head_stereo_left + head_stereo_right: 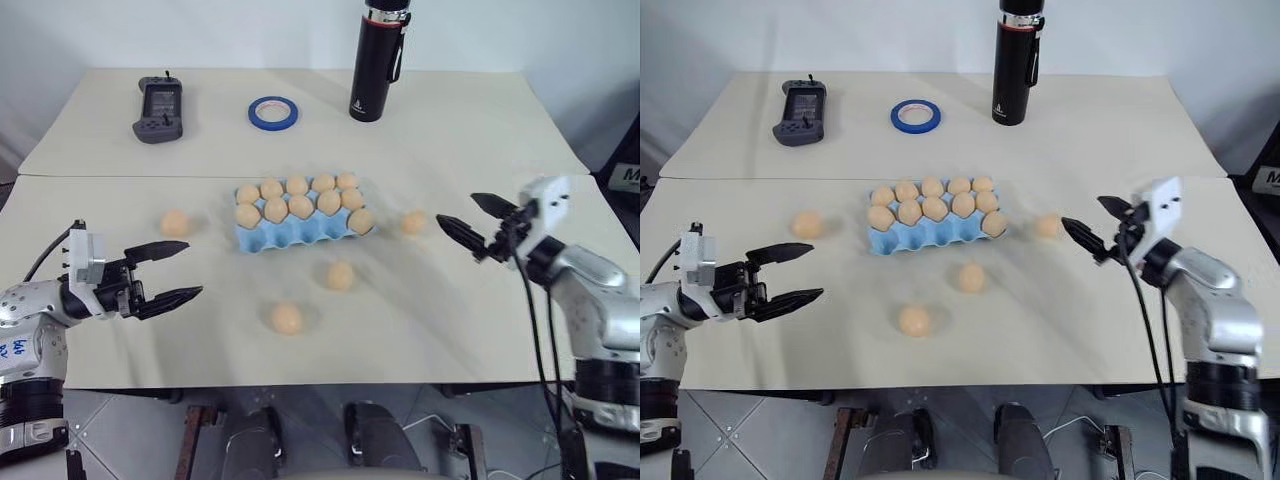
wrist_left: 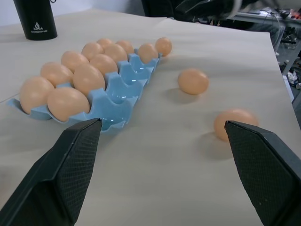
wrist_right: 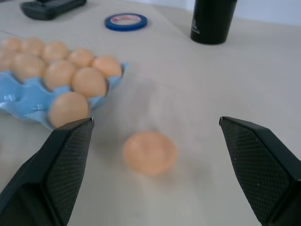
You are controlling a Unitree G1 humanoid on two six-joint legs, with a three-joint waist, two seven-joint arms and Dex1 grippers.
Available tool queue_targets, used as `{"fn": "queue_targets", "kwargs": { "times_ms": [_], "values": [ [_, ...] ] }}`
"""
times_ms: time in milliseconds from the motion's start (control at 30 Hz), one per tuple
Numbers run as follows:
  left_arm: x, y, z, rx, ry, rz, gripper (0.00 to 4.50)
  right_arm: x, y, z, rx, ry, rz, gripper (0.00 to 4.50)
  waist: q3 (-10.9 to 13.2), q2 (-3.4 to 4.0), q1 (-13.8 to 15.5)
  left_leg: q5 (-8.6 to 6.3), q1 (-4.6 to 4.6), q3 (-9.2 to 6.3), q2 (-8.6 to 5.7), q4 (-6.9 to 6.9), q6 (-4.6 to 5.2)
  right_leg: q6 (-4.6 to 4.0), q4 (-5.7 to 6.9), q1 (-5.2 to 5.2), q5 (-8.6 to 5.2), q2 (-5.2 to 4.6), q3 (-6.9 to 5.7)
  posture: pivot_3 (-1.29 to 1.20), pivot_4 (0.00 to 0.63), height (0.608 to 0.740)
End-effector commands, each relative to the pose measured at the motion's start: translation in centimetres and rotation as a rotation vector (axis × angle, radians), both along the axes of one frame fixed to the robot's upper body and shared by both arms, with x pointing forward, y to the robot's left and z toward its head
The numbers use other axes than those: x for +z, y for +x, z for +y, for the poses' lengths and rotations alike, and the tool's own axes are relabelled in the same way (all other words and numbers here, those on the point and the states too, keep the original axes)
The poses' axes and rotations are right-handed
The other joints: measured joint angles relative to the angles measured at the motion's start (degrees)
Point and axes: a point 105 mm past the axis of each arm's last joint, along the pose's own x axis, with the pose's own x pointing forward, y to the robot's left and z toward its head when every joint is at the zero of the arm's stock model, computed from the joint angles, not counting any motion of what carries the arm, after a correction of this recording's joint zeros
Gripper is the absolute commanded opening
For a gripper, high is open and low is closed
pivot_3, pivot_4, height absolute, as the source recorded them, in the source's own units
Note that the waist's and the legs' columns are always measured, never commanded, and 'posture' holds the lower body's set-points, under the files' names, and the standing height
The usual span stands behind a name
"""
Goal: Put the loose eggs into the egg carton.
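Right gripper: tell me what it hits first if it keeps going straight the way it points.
Probably the loose egg just right of the carton. The open right gripper points at it, and it sits centred between the fingers in the wrist view.

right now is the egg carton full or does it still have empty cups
Not full. The egg carton holds ten eggs in its two far rows and one at the right end of the near row; the near row's other cups are empty, and four loose eggs lie on the table.

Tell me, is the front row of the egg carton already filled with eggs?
No. The egg carton holds eggs in its two back rows, while the front row's cups, nearest the robot, are bare except the one at the right end.
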Motion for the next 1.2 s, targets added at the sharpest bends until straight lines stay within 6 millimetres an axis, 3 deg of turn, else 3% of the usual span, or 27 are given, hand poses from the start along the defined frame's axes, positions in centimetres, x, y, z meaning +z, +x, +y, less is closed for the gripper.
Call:
{"fn": "queue_targets", "kwargs": {
  "times_ms": [33,233,500,633,733,800,900,1000,1067,1200],
  "values": [
    [1.3,-0.9,0.6,0.000,-0.018,-0.052,4.46,0.1,1.4,0.9,0.000,-0.007,-0.030,4.50,0.00,0.00,-0.28,0.01,-0.03,0.02,0.00,-0.02,-0.02,0.01,0.03,-0.06,0.01,0.00,0.00,0.00,0.150,0.740],
    [1.1,-1.8,1.4,0.061,-0.026,-0.065,4.46,-1.9,3.2,2.9,0.018,-0.021,0.019,4.50,0.00,0.00,-0.57,0.13,-0.10,0.21,0.04,-0.06,-0.39,0.05,0.19,-0.32,0.01,0.04,0.00,0.00,0.150,0.740],
    [0.8,-2.3,1.4,0.121,-0.046,-0.081,4.46,-4.3,3.6,4.9,0.072,-0.101,0.055,4.50,0.00,0.00,-0.67,0.17,-0.10,0.27,0.08,-0.02,-0.37,0.03,0.24,-0.37,0.01,0.02,0.06,0.00,0.150,0.740],
    [0.8,-2.1,1.2,0.130,-0.055,-0.091,4.50,-4.5,3.9,5.6,0.077,-0.109,0.045,3.55,0.00,0.00,-0.69,0.21,-0.08,0.29,0.08,-0.02,-0.37,0.01,0.26,-0.38,0.02,0.01,0.08,0.00,0.150,0.740],
    [0.8,-2.0,1.0,0.132,-0.064,-0.101,4.50,-3.8,4.0,5.8,0.071,-0.099,0.013,2.61,0.00,0.00,-0.75,0.21,-0.08,0.30,0.09,-0.04,-0.38,0.01,0.27,-0.40,0.02,0.01,0.08,0.00,0.150,0.740],
    [0.8,-2.0,1.0,0.138,-0.067,-0.105,4.50,-3.2,4.0,5.5,0.060,-0.093,-0.009,2.30,0.00,0.00,-0.68,0.21,-0.08,0.30,0.09,-0.05,-0.39,0.01,0.28,-0.42,0.03,0.01,0.09,0.00,0.150,0.740],
    [0.7,-2.0,1.0,0.145,-0.068,-0.108,4.50,-2.1,3.8,5.3,0.054,-0.089,-0.043,2.19,0.00,0.00,-0.69,0.20,-0.09,0.31,0.09,-0.06,-0.42,0.02,0.27,-0.42,0.03,0.01,0.08,0.00,0.150,0.740],
    [0.7,-2.1,1.0,0.150,-0.074,-0.109,4.50,0.2,3.2,5.9,0.072,-0.067,-0.100,2.16,0.00,0.00,-0.74,0.19,-0.09,0.32,0.10,-0.07,-0.43,0.01,0.27,-0.45,0.03,0.01,0.11,0.00,0.150,0.740],
    [0.7,-2.2,1.0,0.159,-0.079,-0.111,4.50,2.3,2.2,7.3,0.116,-0.054,-0.138,2.15,0.00,0.00,-0.77,0.19,-0.09,0.32,0.13,-0.09,-0.43,0.01,0.29,-0.48,0.02,0.02,0.13,0.00,0.150,0.740],
    [0.6,-2.3,1.2,0.176,-0.083,-0.114,4.50,4.0,1.1,9.9,0.174,-0.037,-0.120,2.15,0.00,0.00,-0.68,0.14,-0.09,0.31,0.17,-0.10,-0.41,0.00,0.29,-0.49,0.02,0.05,0.13,0.00,0.150,0.740]
  ]
}}
